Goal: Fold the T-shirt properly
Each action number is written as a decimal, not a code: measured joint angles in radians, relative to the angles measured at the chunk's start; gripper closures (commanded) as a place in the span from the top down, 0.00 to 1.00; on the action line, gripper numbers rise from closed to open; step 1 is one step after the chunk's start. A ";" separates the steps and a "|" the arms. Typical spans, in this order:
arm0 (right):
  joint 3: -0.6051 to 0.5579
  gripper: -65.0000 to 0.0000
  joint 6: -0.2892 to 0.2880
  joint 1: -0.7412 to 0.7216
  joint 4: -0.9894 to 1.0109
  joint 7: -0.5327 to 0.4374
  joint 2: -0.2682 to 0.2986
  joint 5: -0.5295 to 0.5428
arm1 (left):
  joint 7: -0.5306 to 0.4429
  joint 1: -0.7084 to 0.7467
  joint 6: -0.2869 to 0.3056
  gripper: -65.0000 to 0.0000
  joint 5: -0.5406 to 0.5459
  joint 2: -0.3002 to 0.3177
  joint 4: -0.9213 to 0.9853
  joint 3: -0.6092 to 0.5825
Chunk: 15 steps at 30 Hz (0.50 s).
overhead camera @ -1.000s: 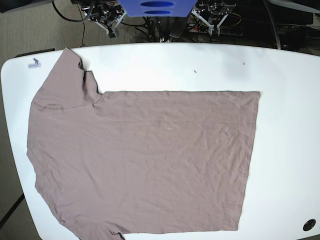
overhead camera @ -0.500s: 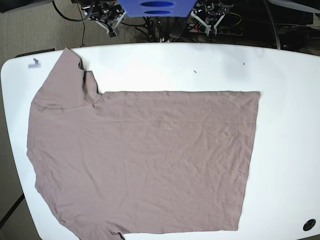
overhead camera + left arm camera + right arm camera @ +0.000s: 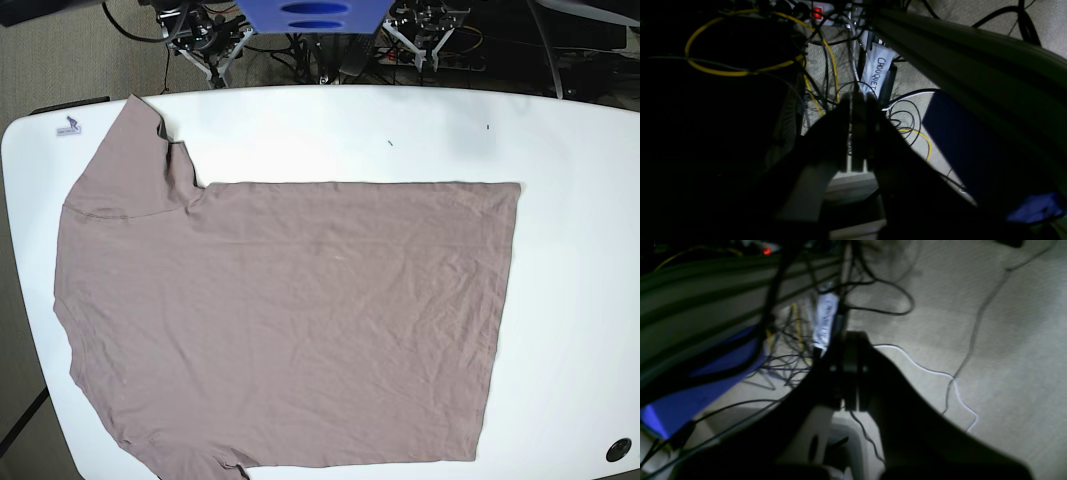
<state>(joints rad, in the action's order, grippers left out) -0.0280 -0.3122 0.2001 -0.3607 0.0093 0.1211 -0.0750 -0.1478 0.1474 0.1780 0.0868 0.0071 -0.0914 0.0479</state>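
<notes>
In the base view the right gripper [image 3: 222, 50] sits at the far left of the top edge, beyond the back rim of the white tabletop [image 3: 560, 250] and off its surface. Its own camera shows the right gripper [image 3: 848, 373] with its two dark halves pressed together, nothing between them, hanging over pale carpet [image 3: 1007, 340]. Left of it there lie a tangle of thin dark cables [image 3: 786, 370] and a blue panel [image 3: 706, 383]; just beyond its tip stands a white label [image 3: 825, 323] with blurred lettering; to its right a white cord [image 3: 933, 373] runs across the carpet.

The T-shirt [image 3: 300, 320] lies flat and unfolded on the tabletop, well in front of both grippers and touched by neither. One sleeve [image 3: 130, 160] points toward the back left corner, in front of and to the left of the right gripper; the straight hem runs down the shirt's right side, in front of the left gripper. The fabric is lightly wrinkled.

The left gripper [image 3: 420, 40] is further right along the top edge, also behind the tabletop. In its camera the left gripper [image 3: 857, 133] is likewise pressed together and empty. A yellow cable loop [image 3: 740, 71] lies to its left, a white tag [image 3: 878, 71] reading "CHOUQUET" just beyond its tip, and a dark blue shape [image 3: 960, 140] to its right.
</notes>
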 measured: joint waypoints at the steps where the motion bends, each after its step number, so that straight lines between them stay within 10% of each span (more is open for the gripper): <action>1: -0.003 0.00 0.001 0.002 0.000 -0.002 0.005 0.004 | 0.006 0.010 -0.003 0.01 0.000 0.002 -0.019 0.000; 15: -0.044 0.00 0.001 -0.016 0.084 -0.002 -0.002 -0.004 | 0.001 0.018 -0.014 0.01 -0.008 0.004 -0.009 0.008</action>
<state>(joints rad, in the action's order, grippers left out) -0.0723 -0.3115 0.1844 -0.2764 0.0074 0.1188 -0.0788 -0.1467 0.1658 0.1635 0.0784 0.0113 -0.1001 0.0555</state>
